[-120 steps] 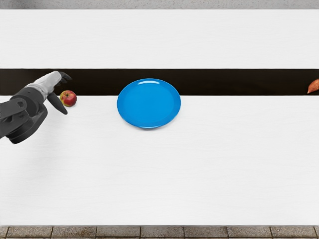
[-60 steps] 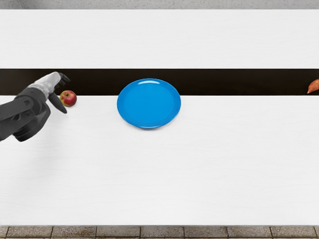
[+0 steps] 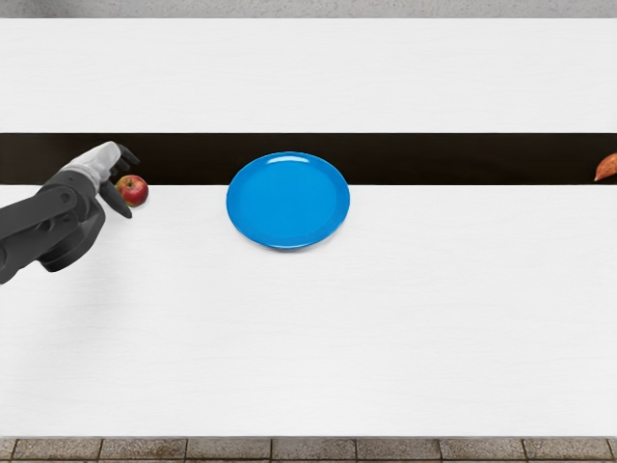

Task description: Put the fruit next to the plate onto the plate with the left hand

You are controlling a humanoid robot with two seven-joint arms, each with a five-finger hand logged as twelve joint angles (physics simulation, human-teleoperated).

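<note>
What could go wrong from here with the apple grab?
1. The apple sits by the dark gap at the back edge of the table; a nudge from the left hand could roll it in.
2. The fingers look open beside the apple, not wrapped; a shallow grasp might drop it short of the plate.

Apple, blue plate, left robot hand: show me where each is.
apple (image 3: 133, 190), head view, middle of its skin
blue plate (image 3: 287, 200), head view, bare centre
left robot hand (image 3: 104, 172), head view, middle of hand
</note>
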